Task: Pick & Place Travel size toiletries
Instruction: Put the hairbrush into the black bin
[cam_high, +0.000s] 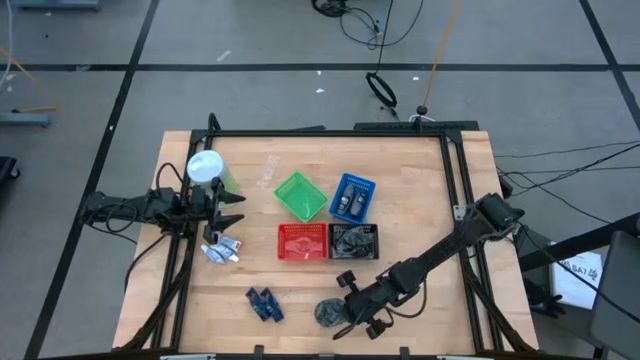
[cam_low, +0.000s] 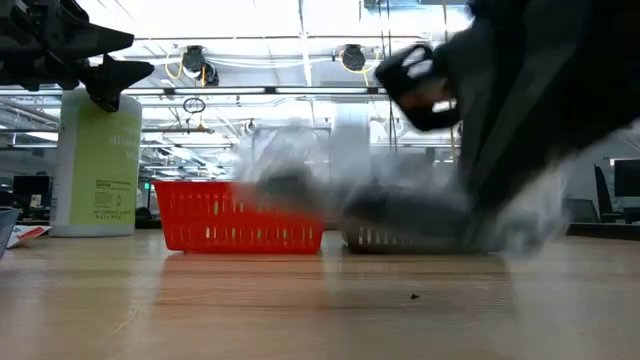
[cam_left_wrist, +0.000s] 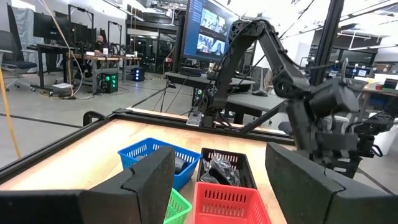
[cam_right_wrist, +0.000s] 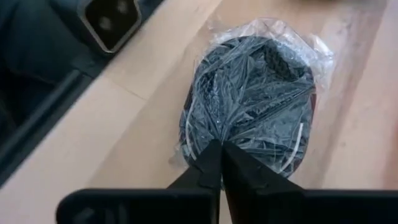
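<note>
The worktop (cam_high: 420, 170) carries four mesh baskets (cam_high: 302, 241) at centre. At about five o'clock, the right claw (cam_right_wrist: 221, 147) is pinched shut on a grey round packet (cam_right_wrist: 255, 93) — apparently by its wrapping. The left claw (cam_left_wrist: 217, 174) is held wide open, empty, at nine o'clock.

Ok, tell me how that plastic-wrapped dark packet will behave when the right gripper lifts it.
The packet likely sags: crinkled film suggests soft contents. The right gripper, shut on the wrap's edge, might slip on glossy film. Flat, so unlikely to roll.

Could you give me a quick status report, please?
Right gripper shut on grey round packet, table's front edge. Left gripper open, waiting beside green container. Nothing obstructing.
</note>
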